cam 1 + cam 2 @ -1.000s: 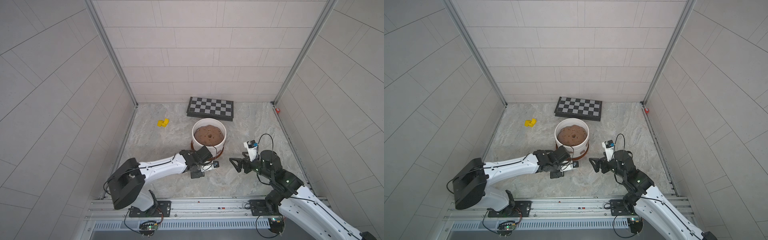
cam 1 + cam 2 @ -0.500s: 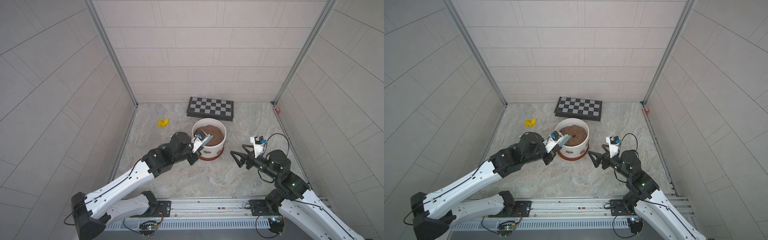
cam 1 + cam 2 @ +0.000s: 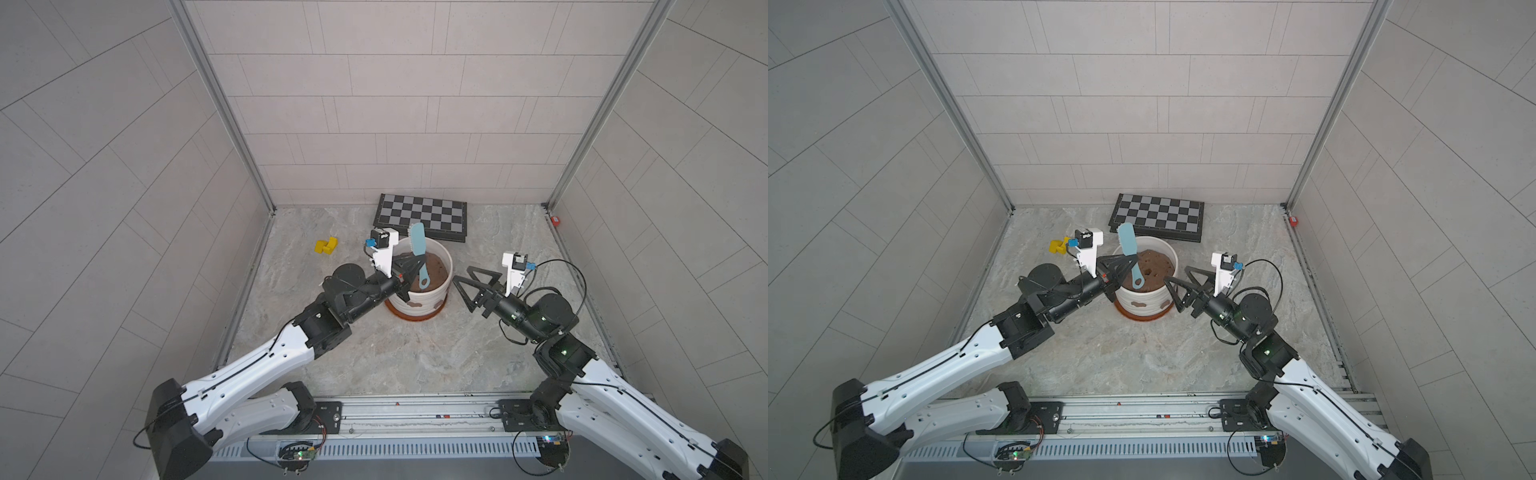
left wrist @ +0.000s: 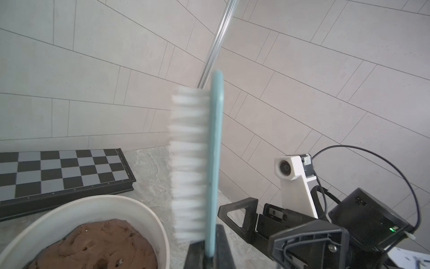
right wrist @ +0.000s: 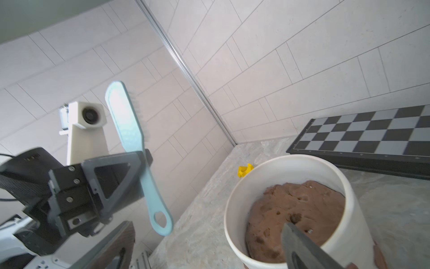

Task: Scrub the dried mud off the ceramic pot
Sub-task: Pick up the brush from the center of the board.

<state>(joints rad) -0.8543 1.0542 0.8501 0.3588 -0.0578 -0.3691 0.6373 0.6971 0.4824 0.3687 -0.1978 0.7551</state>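
A: What changed?
B: Left gripper (image 3: 417, 269) has risen from the ceramic pot's (image 3: 420, 300) 7 o'clock side. The blue brush (image 3: 417, 246) now stands upright, bristle head up.
A: Grip?
B: Jaws pinched on the brush handle. The brush is clear of the pot in the right wrist view.
A: Right gripper (image 3: 462, 275)?
B: Has moved closer, at the pot's 3 o'clock. Jaws are spread, holding nothing.
A: Mud?
B: Dried mud (image 3: 417, 306) patches are on the wall's 6 o'clock side, above the orange saucer (image 3: 415, 318).
A: Rest?
B: Chessboard (image 3: 422, 216) at 12, yellow block (image 3: 326, 246) at 10.
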